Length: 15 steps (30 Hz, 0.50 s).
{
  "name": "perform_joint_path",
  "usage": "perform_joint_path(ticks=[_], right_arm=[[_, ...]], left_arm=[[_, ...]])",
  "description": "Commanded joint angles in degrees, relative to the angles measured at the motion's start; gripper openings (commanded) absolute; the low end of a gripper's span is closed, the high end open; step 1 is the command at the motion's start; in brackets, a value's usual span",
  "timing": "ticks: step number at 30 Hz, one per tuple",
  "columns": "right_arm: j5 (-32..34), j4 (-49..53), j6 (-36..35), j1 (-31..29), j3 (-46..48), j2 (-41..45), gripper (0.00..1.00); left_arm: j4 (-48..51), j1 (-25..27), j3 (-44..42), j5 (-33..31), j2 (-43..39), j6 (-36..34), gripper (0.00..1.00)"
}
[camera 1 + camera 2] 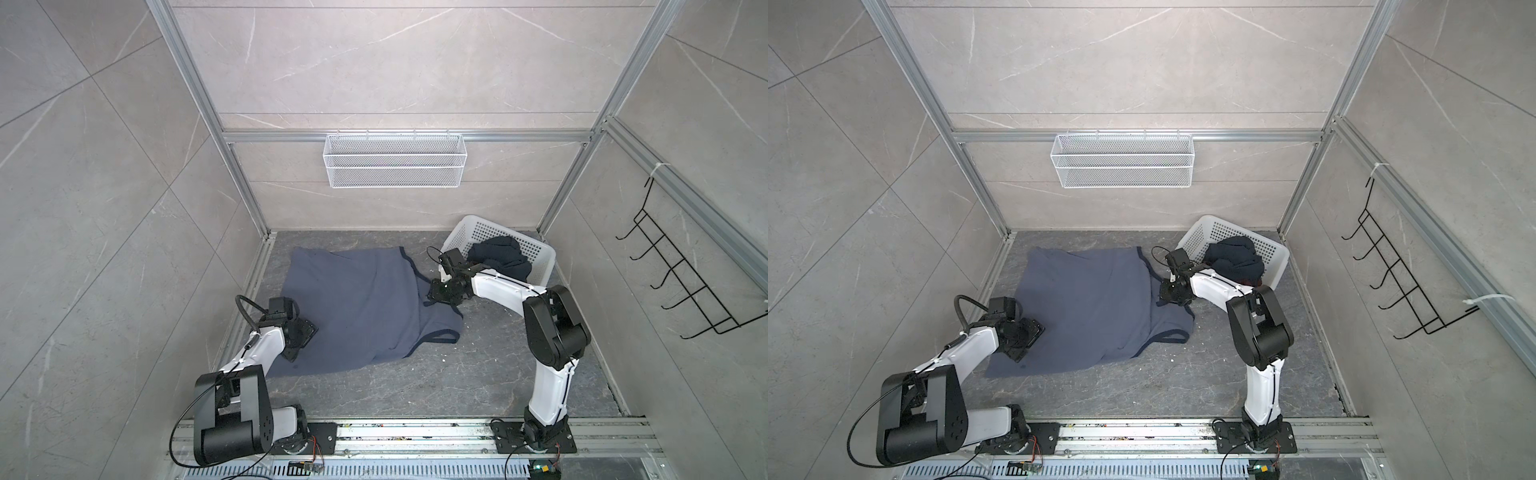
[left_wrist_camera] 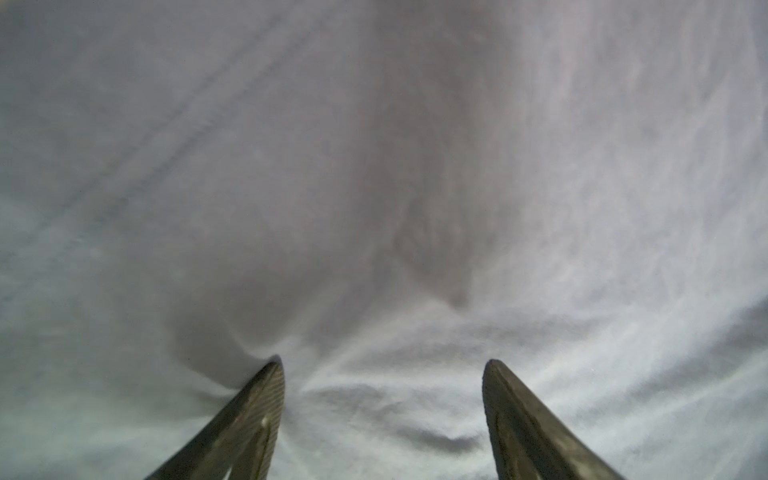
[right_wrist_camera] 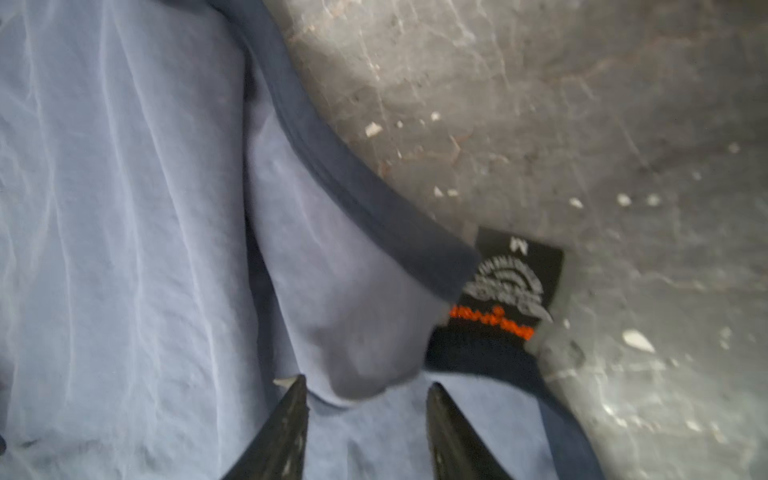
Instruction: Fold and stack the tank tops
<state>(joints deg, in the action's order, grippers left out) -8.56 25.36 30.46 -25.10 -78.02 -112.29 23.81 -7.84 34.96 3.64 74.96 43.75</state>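
Observation:
The slate-blue tank top (image 1: 357,307) (image 1: 1088,307) lies spread on the dark table, its dark-trimmed straps toward the right. My left gripper (image 1: 305,332) (image 1: 1027,332) points down onto its left part. In the left wrist view this gripper (image 2: 384,365) is open, both tips pressing into the cloth (image 2: 374,166). My right gripper (image 1: 436,297) (image 1: 1167,297) is at the neckline. In the right wrist view its jaws (image 3: 365,384) stand apart astride a raised fold, beside the black neck label (image 3: 511,282). The dark navy tank top (image 1: 498,255) (image 1: 1235,257) lies bunched in the white basket (image 1: 478,230) (image 1: 1221,230).
The white basket sits tilted at the back right corner of the table. A white wire mesh tray (image 1: 392,160) hangs on the back wall and a black hook rack (image 1: 681,282) on the right wall. Small white crumbs (image 3: 636,340) dot the table.

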Motion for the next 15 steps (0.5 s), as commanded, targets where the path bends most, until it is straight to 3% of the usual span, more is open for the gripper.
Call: perform_joint_path(ticks=[1, 6, 12, 15], right_arm=[[0.71, -0.06, 0.34, -0.18, -2.98, -2.39, 0.43], [3.58, 2.89, -1.04, -0.14, -7.49, -5.64, 0.32], [10.69, 7.33, -4.86, -0.20, -13.10, -6.63, 0.03], [14.52, 9.27, -7.58, -0.12, -16.54, -5.99, 0.00]], left_arm=[[2.74, -1.19, -0.21, -2.33, -1.26, -0.07, 0.78], [3.25, -2.75, -0.84, -3.12, -2.29, 0.24, 0.78], [4.48, -5.11, -0.86, -4.02, -3.46, 0.26, 0.78], [5.69, -6.98, -0.93, -5.35, -4.95, 0.59, 0.78]])
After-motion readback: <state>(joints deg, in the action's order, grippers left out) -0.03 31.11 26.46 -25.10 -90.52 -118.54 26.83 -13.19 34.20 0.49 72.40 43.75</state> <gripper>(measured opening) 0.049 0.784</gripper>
